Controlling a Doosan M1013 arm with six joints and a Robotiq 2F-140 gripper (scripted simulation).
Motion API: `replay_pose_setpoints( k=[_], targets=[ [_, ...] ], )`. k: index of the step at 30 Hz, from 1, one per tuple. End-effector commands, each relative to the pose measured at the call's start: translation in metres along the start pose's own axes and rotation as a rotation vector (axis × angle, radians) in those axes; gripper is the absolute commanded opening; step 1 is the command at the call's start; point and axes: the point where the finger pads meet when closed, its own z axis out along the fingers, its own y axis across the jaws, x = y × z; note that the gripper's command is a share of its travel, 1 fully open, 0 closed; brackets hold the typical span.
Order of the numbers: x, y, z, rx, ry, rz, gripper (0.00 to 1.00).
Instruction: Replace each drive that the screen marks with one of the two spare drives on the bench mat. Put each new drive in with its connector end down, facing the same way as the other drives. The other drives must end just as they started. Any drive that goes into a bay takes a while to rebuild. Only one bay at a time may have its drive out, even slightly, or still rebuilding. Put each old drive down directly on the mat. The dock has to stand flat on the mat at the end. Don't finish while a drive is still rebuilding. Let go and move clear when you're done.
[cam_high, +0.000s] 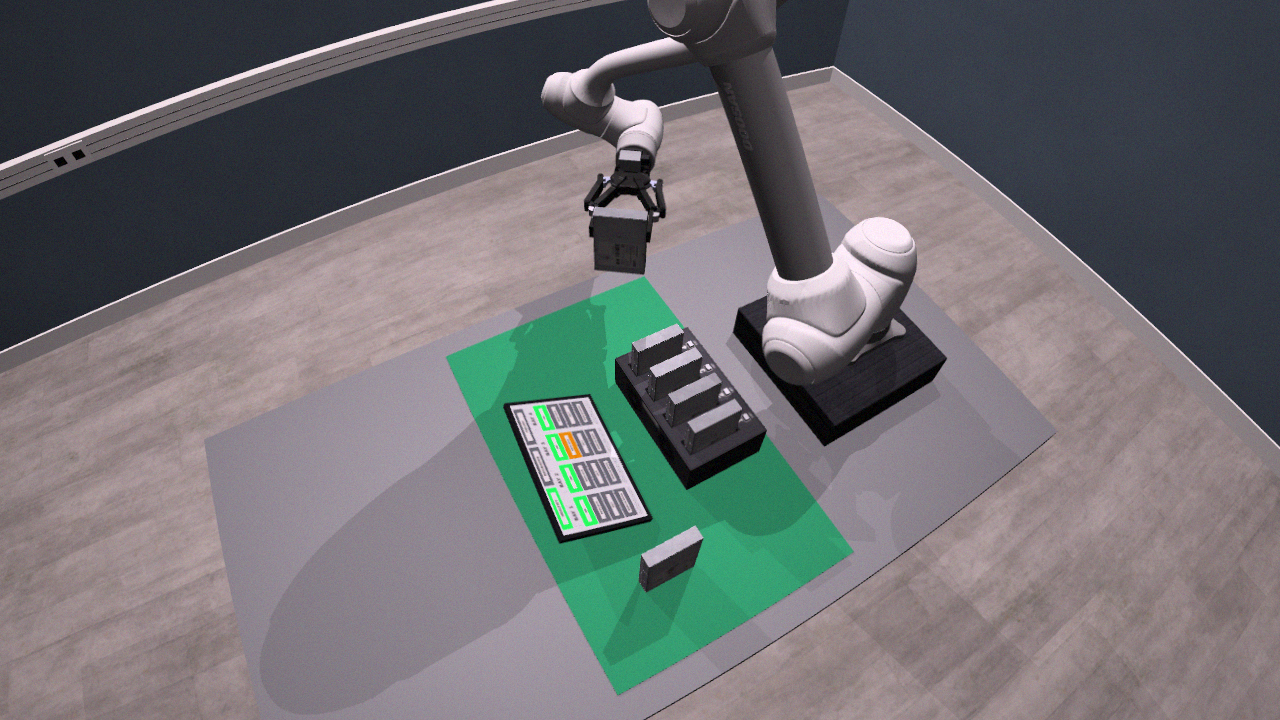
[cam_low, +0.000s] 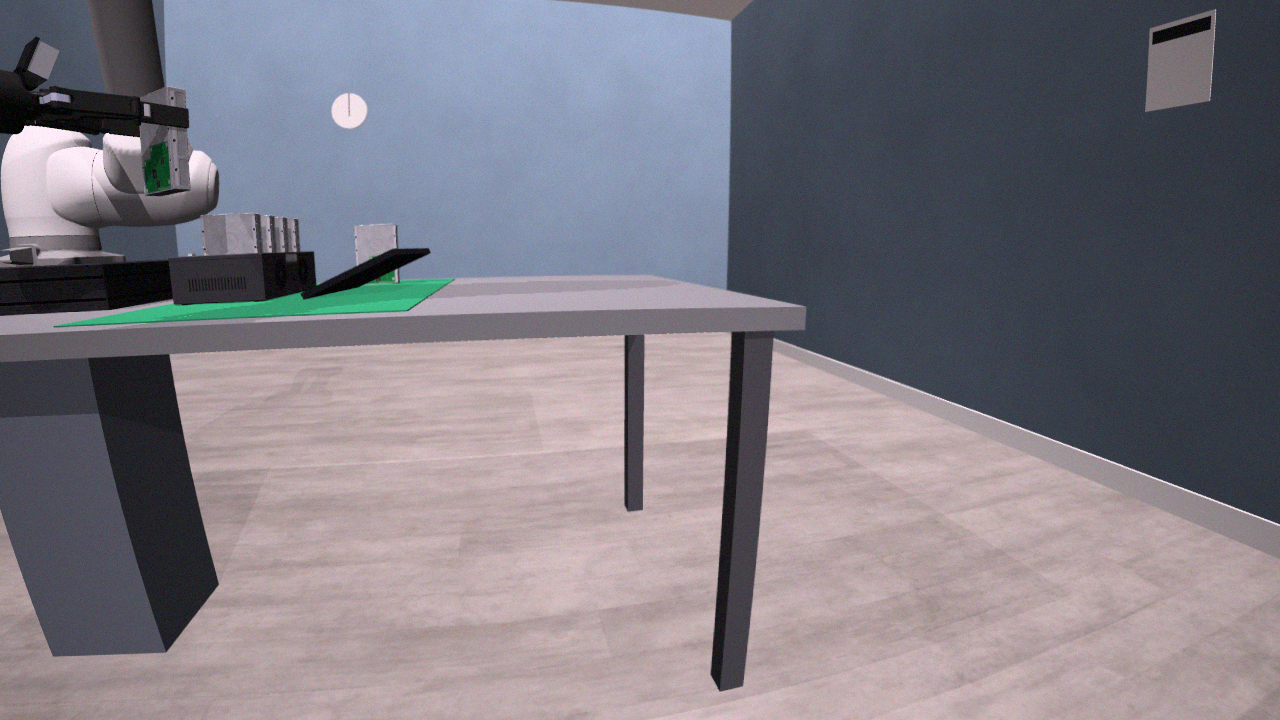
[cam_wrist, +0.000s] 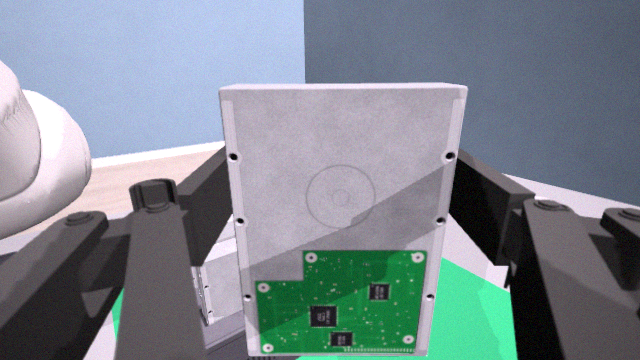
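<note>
Mat green; dock blk; drive PCB grn w/ blk chips; screen wht, grn + gry boxes, one orange.

From here I see the arm arched high over the bench, its wrist bent back down, the tool pointing roughly level, fingers partly open and gripping.
</note>
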Motion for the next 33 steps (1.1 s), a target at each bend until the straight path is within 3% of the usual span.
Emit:
replay_pose_setpoints(
  k=[1, 33],
  targets=[
    [0.001, 0.0, 0.0, 0.0, 0.0, -0.002, 0.1],
    [-0.01, 0.0, 0.0, 0.0, 0.0, -0.002, 0.1]
  ],
)
